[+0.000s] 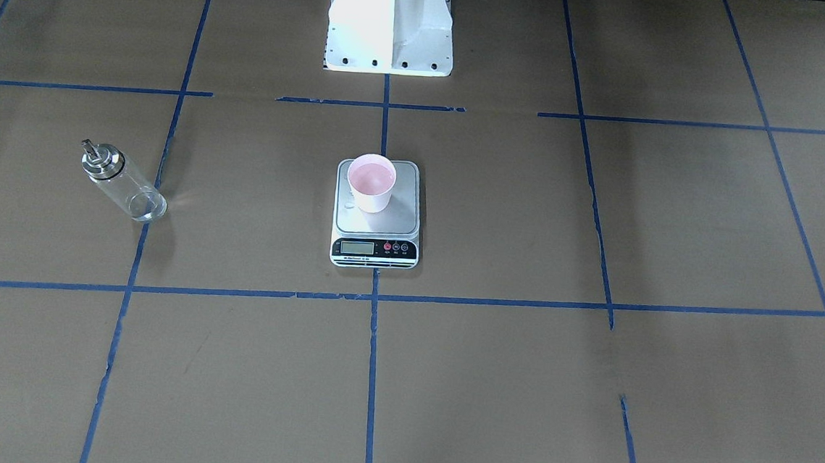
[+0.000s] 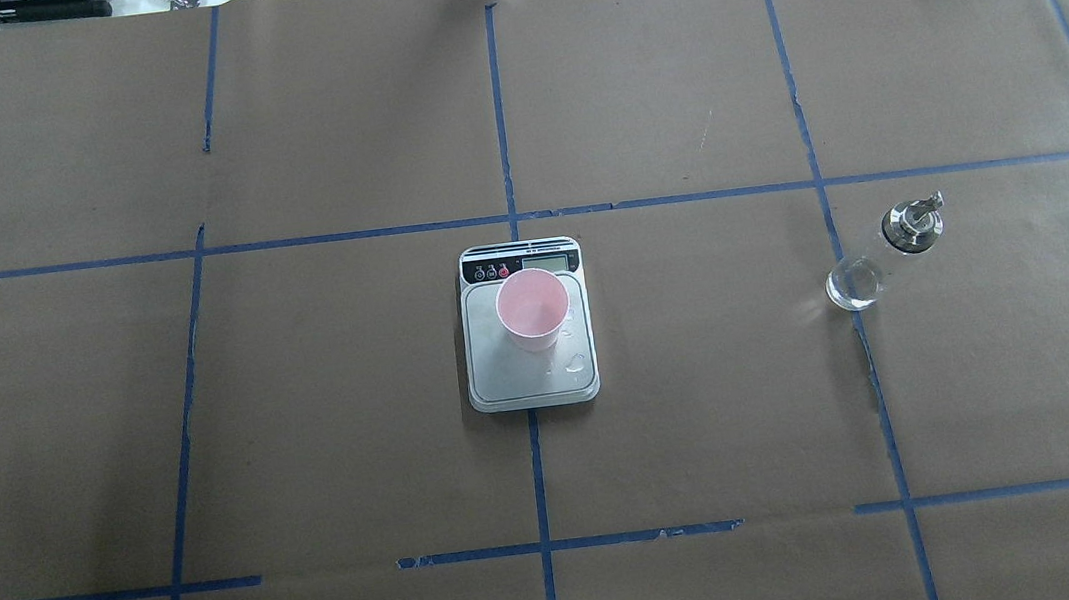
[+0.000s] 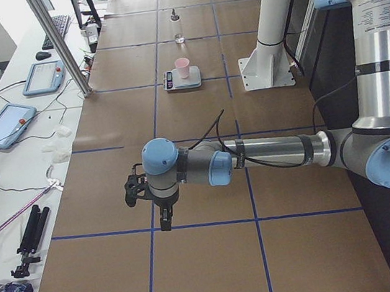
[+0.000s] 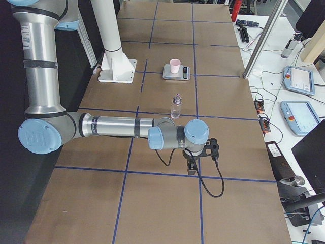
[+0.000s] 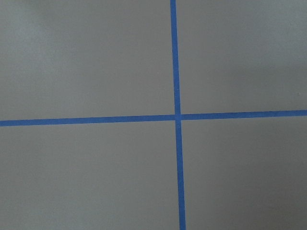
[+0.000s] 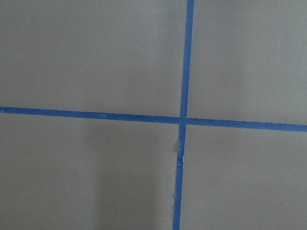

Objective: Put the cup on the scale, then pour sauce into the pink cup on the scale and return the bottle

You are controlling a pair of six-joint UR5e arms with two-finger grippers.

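The pink cup (image 1: 371, 183) stands upright on the scale (image 1: 384, 222) at the table's middle; both also show in the overhead view, cup (image 2: 533, 310) and scale (image 2: 529, 381). The clear glass bottle (image 1: 122, 182) with its metal spout stands upright on the paper on the robot's right side (image 2: 882, 255), apart from the scale. My left gripper (image 3: 164, 223) hangs over the left end of the table, far from everything. My right gripper (image 4: 192, 166) hangs over the right end, near the bottle (image 4: 176, 107) but apart from it. I cannot tell whether either is open or shut.
Small droplets (image 2: 577, 366) lie on the scale's platform. The white robot pedestal (image 1: 390, 26) stands behind the scale. Blue tape lines (image 5: 176, 117) cross the brown paper. Tablets (image 4: 301, 81) and cables lie on the operators' side table.
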